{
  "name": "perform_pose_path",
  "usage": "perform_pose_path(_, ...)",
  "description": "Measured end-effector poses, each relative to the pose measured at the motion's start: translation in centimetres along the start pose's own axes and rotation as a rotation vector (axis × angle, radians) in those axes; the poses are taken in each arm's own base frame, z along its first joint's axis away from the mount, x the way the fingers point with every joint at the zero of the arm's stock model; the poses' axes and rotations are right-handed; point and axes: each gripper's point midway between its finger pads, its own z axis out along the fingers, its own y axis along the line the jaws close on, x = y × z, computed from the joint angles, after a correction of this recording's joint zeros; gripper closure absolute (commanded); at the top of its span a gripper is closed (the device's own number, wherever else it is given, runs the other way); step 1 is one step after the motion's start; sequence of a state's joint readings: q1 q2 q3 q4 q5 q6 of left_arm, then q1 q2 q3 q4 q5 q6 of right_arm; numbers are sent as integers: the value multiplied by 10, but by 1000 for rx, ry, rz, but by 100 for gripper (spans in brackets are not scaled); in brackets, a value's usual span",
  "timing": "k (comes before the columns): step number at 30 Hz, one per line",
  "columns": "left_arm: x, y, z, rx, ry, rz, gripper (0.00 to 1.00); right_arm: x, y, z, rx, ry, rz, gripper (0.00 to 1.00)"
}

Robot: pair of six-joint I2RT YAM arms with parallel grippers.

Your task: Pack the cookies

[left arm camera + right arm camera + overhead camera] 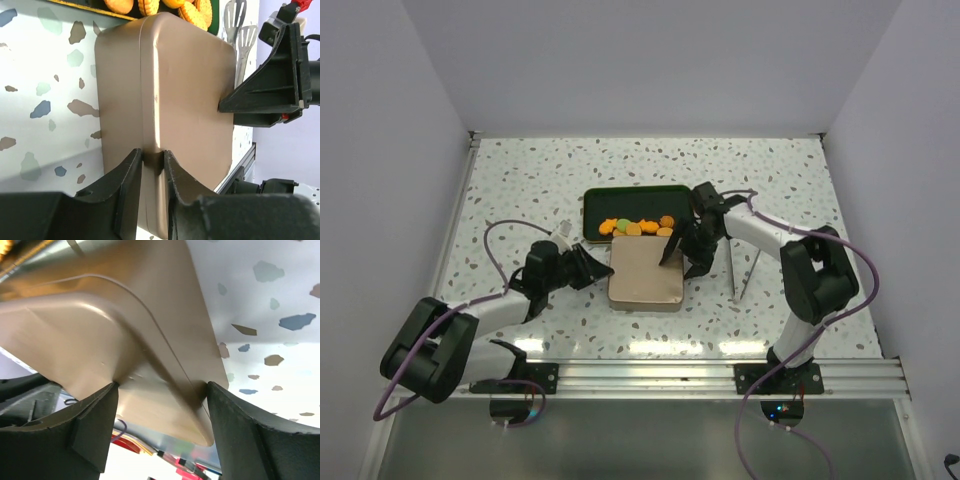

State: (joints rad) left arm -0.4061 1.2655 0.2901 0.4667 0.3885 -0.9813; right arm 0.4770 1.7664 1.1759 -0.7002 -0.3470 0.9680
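Observation:
The cookies (635, 226), mostly orange with one green, lie in a dark green tray (592, 205) behind a closed tan tin (645, 275). My left gripper (601, 270) is shut on the tin's left edge; in the left wrist view its fingers (131, 172) pinch the rim of the tin (190, 90), with some cookies (192, 14) beyond. My right gripper (682, 255) spans the tin's right corner. In the right wrist view both fingers (102, 410) press against the tin (100, 325), which sits flat on the table. The tin's inside is hidden.
Metal tongs (740, 270) lie on the speckled table right of the tin, and show in the left wrist view (237, 25). White walls enclose the table on three sides. An aluminium rail (720, 375) runs along the near edge.

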Motion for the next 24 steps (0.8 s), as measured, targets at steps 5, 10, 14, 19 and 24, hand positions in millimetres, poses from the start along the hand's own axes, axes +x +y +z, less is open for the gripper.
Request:
perform_pose_path(5, -2, -2, 1, 5, -4, 3, 70, 3, -6, -3, 31, 7, -25, 21)
perform_pose_path(10, 6, -5, 1, 7, 30, 11, 66, 6, -11, -6, 64, 15, -51, 16)
perform_pose_path(14, 12, -6, -1, -2, 66, 25, 46, 4, -15, -11, 90, 11, -69, 9)
perform_pose_path(19, 12, -4, -9, -19, 69, 47, 21, 2, -17, -17, 100, 12, -97, 7)
perform_pose_path(24, 4, 2, -17, -48, 50, 52, 13, 0, -26, -23, 129, 2, -133, 9)
